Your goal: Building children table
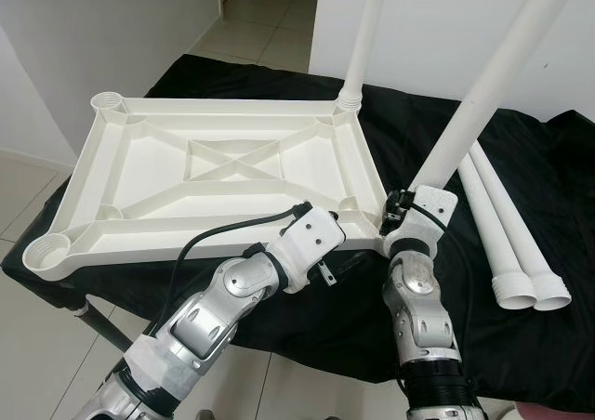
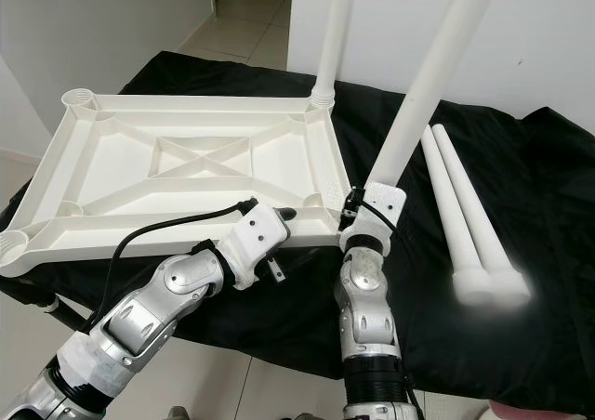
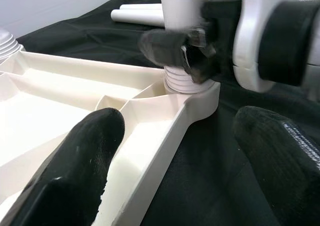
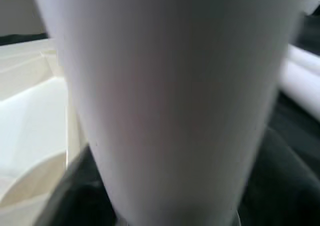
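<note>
A white plastic tabletop [image 1: 139,174] lies upside down on a black-draped table. One white leg [image 1: 367,30] stands upright in its far right corner socket. A second leg [image 1: 493,76] leans up and to the right from the near right corner, with its threaded base [image 3: 182,81] at that socket. My right gripper [image 1: 395,211] is shut on this leg just above the threads. My left gripper [image 3: 180,131] is open at the tabletop's front rim beside that corner, one finger [image 3: 85,161] over the tabletop and the other over the cloth.
Two loose legs [image 1: 507,225] lie side by side on the black cloth [image 1: 521,346] at the right. Open sockets sit at the near left corner [image 1: 46,251] and the far left corner [image 1: 110,102]. Tiled floor and white walls surround the table.
</note>
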You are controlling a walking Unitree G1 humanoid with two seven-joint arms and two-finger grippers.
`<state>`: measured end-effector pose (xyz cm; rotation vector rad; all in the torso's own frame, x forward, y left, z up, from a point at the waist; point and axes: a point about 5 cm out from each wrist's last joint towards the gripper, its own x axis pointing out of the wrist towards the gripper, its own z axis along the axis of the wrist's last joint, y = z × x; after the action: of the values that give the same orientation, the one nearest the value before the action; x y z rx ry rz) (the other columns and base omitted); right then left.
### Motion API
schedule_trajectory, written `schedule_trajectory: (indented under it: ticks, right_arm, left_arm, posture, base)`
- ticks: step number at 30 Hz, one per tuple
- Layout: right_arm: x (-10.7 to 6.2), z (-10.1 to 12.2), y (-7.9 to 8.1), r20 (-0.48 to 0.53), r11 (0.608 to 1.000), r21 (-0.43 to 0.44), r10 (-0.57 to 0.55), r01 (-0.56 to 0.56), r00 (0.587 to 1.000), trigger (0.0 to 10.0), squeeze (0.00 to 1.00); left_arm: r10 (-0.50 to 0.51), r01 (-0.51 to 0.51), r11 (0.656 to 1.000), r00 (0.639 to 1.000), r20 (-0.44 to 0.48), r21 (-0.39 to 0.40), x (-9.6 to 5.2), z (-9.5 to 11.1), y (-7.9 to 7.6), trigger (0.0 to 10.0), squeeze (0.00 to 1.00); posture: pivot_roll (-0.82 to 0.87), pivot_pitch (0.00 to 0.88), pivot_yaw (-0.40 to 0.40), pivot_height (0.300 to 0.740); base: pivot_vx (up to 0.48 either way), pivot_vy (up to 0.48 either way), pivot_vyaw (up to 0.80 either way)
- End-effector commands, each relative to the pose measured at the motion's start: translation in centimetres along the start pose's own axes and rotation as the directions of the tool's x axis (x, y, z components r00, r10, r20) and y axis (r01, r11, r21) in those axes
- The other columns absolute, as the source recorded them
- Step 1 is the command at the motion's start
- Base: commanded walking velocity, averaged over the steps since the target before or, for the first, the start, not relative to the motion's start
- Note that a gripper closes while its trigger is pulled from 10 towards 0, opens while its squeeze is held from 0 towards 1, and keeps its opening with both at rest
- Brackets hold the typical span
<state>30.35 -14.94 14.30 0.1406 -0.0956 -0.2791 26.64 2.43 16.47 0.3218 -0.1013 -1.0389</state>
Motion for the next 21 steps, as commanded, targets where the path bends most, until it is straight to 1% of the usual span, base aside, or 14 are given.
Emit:
schedule_trajectory:
  ticks: [1, 2, 3, 4, 5, 6, 8, 11, 12, 15, 16, 17, 19, 21]
  right_arm:
    - [0.0, 0.0, -0.5, -0.002, 1.0, 0.012, -0.008, 0.008, 1.0, 10.0, 1.0]
    - [-0.2, 0.1, -0.7, 0.02, 1.0, 0.01, 0.004, -0.004, 1.0, 10.0, 1.0]
    - [-0.2, 0.1, -0.7, 0.02, 1.0, 0.01, 0.004, -0.004, 1.0, 10.0, 1.0]
    - [-0.4, 0.2, -1.0, 0.028, 1.0, -0.011, 0.01, -0.009, 1.0, 10.0, 1.0]
    - [-0.7, 0.0, -1.4, 0.022, 1.0, -0.023, 0.011, -0.01, 1.0, 10.0, 1.0]
    - [-0.7, 0.0, -1.4, 0.022, 1.0, -0.023, 0.011, -0.01, 1.0, 10.0, 1.0]
    - [-1.2, -0.3, -1.9, 0.014, 0.999, -0.036, 0.017, -0.016, 1.0, 10.0, 1.0]
    - [-1.4, -0.3, -2.1, 0.015, 0.999, -0.037, 0.025, -0.024, 1.0, 10.0, 1.0]
    - [-1.7, -0.3, -2.1, 0.025, 0.998, -0.031, 0.047, -0.046, 0.999, 10.0, 0.0]
    - [-2.1, -0.1, -2.1, 0.042, 0.997, -0.023, 0.075, -0.074, 0.996, 10.0, 0.0]
    - [-2.6, 0.1, -2.1, 0.063, 0.994, -0.016, 0.105, -0.104, 0.992, 10.0, 0.0]
    - [-2.6, 0.1, -2.1, 0.063, 0.994, -0.016, 0.105, -0.104, 0.992, 10.0, 0.0]
    - [-3.4, 0.4, -2.3, 0.093, 0.991, -0.006, 0.137, -0.137, 0.986, 10.0, 0.0]
    - [-3.7, 0.4, -2.4, 0.103, 0.989, -0.004, 0.145, -0.145, 0.984, 10.0, 0.0]
  left_arm:
    - [-0.063, 0.063, 0.998, 0.998, -0.002, 0.001, 0.0, -0.2, -0.4, 10.0, 0.0]
    - [-0.057, 0.057, 0.998, 0.998, -0.002, 0.002, 0.0, -0.2, -0.3, 10.0, 0.0]
    - [-0.057, 0.057, 0.998, 0.998, -0.002, 0.002, 0.0, -0.2, -0.3, 10.0, 0.0]
    - [-0.054, 0.054, 0.999, 0.999, -0.004, 0.004, 0.0, -0.2, -0.3, 10.0, 0.0]
    - [-0.047, 0.047, 0.999, 0.999, -0.007, 0.004, -0.1, -0.3, -0.1, 10.0, 0.0]
    - [-0.047, 0.047, 0.999, 0.999, -0.007, 0.004, -0.1, -0.3, -0.1, 10.0, 0.0]
    - [-0.035, 0.035, 0.999, 0.999, -0.01, 0.005, -0.2, -0.4, 0.2, 10.0, 0.0]
    - [-0.029, 0.029, 1.0, 1.0, -0.011, 0.007, -0.3, -0.4, 0.4, 10.0, 0.0]
    - [-0.017, 0.017, 1.0, 1.0, -0.019, 0.008, -0.4, -0.6, 0.7, 10.0, 0.0]
    - [-0.002, 0.002, 1.0, 0.999, -0.033, 0.015, -0.6, -0.8, 1.2, 10.0, 0.0]
    - [0.009, -0.009, 1.0, 0.999, -0.046, 0.02, -0.9, -1.1, 1.5, 10.0, 0.0]
    - [0.009, -0.009, 1.0, 0.999, -0.046, 0.02, -0.9, -1.1, 1.5, 10.0, 0.0]
    - [0.024, -0.022, 0.999, 0.998, -0.064, 0.035, -1.4, -1.6, 2.1, 10.0, 0.0]
    - [0.031, -0.028, 0.999, 0.997, -0.078, 0.04, -1.6, -1.8, 2.3, 10.0, 0.0]
  posture:
    - [0.03, 0.051, -0.083, 0.74]
    - [0.03, 0.051, -0.084, 0.74]
    - [0.03, 0.051, -0.084, 0.74]
    - [0.03, 0.052, -0.086, 0.74]
    - [0.03, 0.053, -0.086, 0.74]
    - [0.03, 0.053, -0.086, 0.74]
    - [0.03, 0.055, -0.086, 0.74]
    - [0.03, 0.055, -0.086, 0.74]
    - [0.02, 0.057, -0.085, 0.74]
    - [0.02, 0.06, -0.083, 0.74]
    - [0.02, 0.062, -0.083, 0.74]
    - [0.02, 0.062, -0.083, 0.74]
    - [0.02, 0.064, -0.082, 0.74]
    - [0.02, 0.067, -0.08, 0.74]
  base:
    - [0.0, 0.0, 0.0]
    - [0.0, 0.0, 0.0]
    - [0.0, 0.0, 0.0]
    - [0.0, 0.0, 0.0]
    - [0.0, 0.0, 0.0]
    - [0.0, 0.0, 0.0]
    - [0.0, 0.0, 0.0]
    - [0.0, 0.0, 0.0]
    - [0.0, 0.0, 0.0]
    - [0.0, 0.0, 0.0]
    - [0.0, 0.0, 0.0]
    - [0.0, 0.0, 0.0]
    - [0.0, 0.0, 0.0]
    - [0.0, 0.0, 0.0]
